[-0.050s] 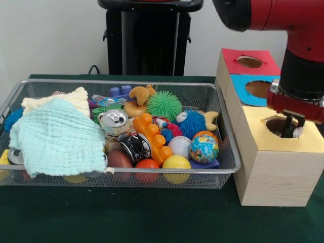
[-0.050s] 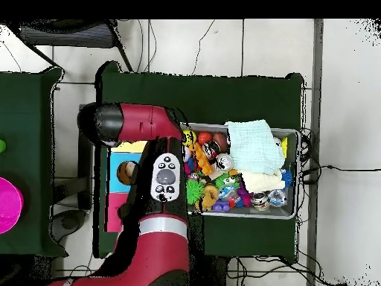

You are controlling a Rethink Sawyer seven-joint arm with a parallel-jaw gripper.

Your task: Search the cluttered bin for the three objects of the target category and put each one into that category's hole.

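The yellow-topped box (image 1: 276, 154) stands closest to the camera, and the gripper (image 1: 290, 129) hangs right over the round hole (image 1: 280, 126) in its lid, with its tips reaching down into the opening. The fingers are closed together in the hole, holding a small whitish object. Above them sits the red and black arm (image 1: 298, 50), seen from overhead as covering most of the boxes. Behind the yellow box stand a blue-topped box (image 1: 258, 88) and a red-topped box (image 1: 249, 62), each with its own hole. Just beside the boxes is the wire bin (image 1: 223, 136), crammed with a pale green cloth (image 1: 58, 139), a can (image 1: 115, 121), a globe ball (image 1: 204, 148), a yellow ball (image 1: 176, 163), a baseball (image 1: 179, 146) and a green spiky ball (image 1: 164, 105).
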